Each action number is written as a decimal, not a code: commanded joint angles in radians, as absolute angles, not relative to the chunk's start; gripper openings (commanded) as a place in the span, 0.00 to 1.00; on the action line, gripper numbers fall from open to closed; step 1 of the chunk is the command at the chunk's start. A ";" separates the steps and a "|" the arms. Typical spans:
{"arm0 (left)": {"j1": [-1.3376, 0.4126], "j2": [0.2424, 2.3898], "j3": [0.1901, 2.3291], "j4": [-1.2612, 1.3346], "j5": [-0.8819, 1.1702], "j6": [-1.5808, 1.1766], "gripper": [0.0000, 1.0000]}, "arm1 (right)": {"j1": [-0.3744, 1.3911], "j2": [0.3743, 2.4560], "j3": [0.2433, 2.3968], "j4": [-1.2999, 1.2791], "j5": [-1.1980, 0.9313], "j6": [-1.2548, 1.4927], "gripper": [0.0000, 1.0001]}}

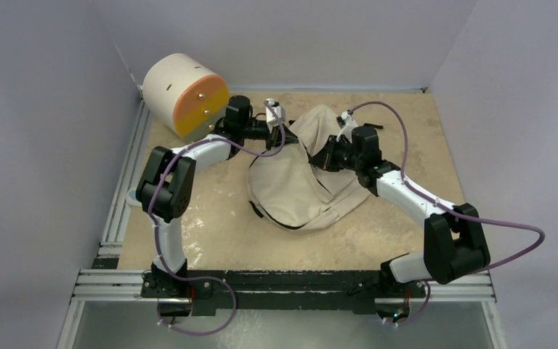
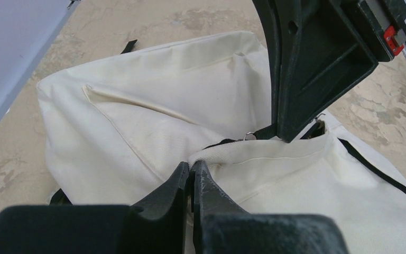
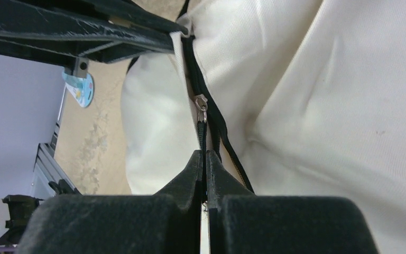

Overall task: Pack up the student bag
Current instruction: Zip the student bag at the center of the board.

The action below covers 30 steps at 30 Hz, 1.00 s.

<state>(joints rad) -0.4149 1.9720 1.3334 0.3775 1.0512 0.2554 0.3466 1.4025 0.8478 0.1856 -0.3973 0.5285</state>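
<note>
Here we go: the student bag (image 1: 298,185) lies slumped mid-table (image 1: 407,123), its top end toward the far wall, and I've got a grip on it from both sides. My left pincer (image 2: 191,172) is clamped on a folded cream hem at the bag's top edge, fingers pinched together with the cloth between them. My right pincer (image 3: 205,159) is closed on the black zipper pull (image 3: 202,129), which hangs from the little metal slider (image 3: 201,101) just ahead of my fingertips. I read this as the opening step, not the packing itself: one side anchors the fabric, the other works the zip. How far the zip is already run, I can't tell; the black tracks sit close together. The next move, I reckon, calls for a steady draw along the zipper line with the right while the left braces against it, so the cloth is taut and doesn't bunch under the slider. My two pincers sit very near each other, so that pull wants room.
</note>
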 commanded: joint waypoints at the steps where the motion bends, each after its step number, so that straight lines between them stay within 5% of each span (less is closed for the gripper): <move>1: -0.388 1.956 1.350 0.435 1.009 0.295 0.00 | 0.345 1.366 0.810 0.137 -0.429 0.497 0.00; 30: -0.325 2.006 1.349 0.390 0.590 0.224 0.00 | 0.346 1.132 0.687 -0.190 -0.205 0.521 0.00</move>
